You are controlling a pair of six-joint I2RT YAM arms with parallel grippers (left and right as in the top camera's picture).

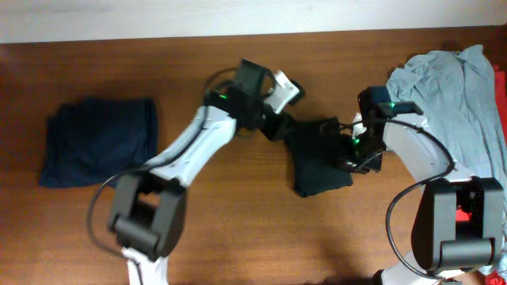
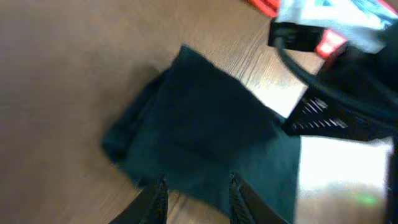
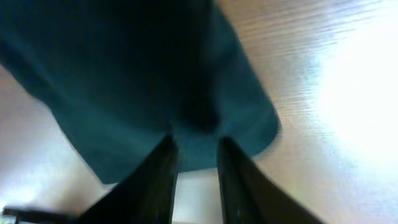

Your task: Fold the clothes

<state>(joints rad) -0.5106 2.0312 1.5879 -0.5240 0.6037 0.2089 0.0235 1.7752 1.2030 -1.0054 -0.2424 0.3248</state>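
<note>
The T-shirt [image 1: 317, 162] is plain black, tinged dark teal in the wrist views. The table [image 1: 238, 237] is brown woodgrain. Near its left edge is a navy garment [image 1: 99, 141], and at its right edge a light grey shirt [image 1: 451, 87] and red cloth [image 1: 501, 95].

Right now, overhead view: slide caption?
Left gripper and right gripper meet at folded black T-shirt, between navy garment and grey shirt.

From overhead, looks straight down on the whole table [image 1: 253, 237]; from each wrist, peers forward, low and close; shares the black T-shirt [image 1: 317, 166] across all three views.
</note>
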